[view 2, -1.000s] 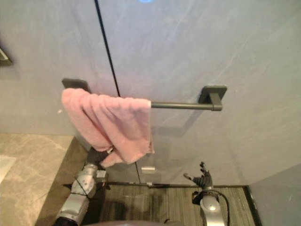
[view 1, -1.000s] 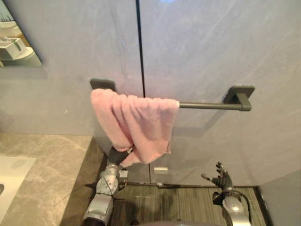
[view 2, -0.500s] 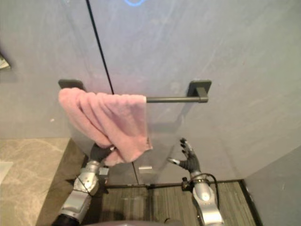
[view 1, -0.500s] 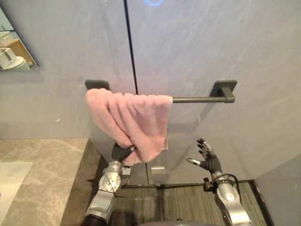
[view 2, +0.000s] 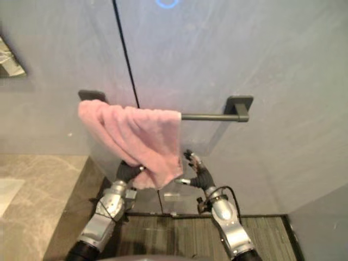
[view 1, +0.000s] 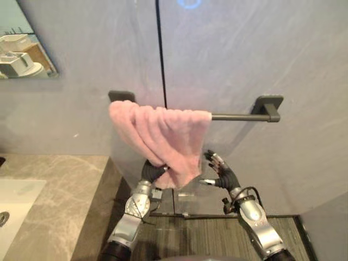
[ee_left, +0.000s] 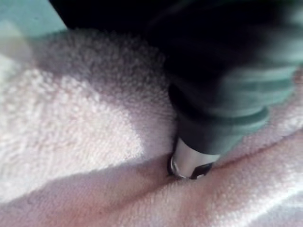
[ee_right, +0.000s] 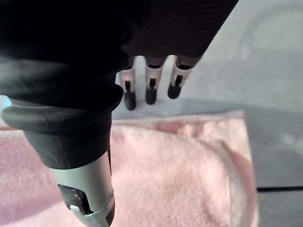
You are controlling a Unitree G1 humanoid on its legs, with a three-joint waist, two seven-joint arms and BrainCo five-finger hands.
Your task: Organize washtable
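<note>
A pink towel [view 1: 166, 136] hangs bunched over the left end of a dark wall-mounted towel bar [view 1: 234, 116]. My left hand [view 1: 153, 170] is under the towel and shut on its lower fold. In the left wrist view its thumb [ee_left: 191, 161] presses into the pink towel [ee_left: 71, 142]. My right hand [view 1: 223, 175] is open beside the towel's lower right edge, a little apart from it. In the right wrist view its fingers [ee_right: 150, 92] point straight at the wall above the pink towel [ee_right: 180, 165].
A grey marble countertop [view 1: 49, 201] with a white sink [view 1: 13, 201] lies at the lower left. A mirror [view 1: 27, 49] hangs on the grey wall above it. Dark planked floor [view 1: 206, 236] runs along the wall below the bar.
My right hand has risen from near the floor to the towel's lower right edge. The left hand has kept its hold on the towel. The camera has shifted a little.
</note>
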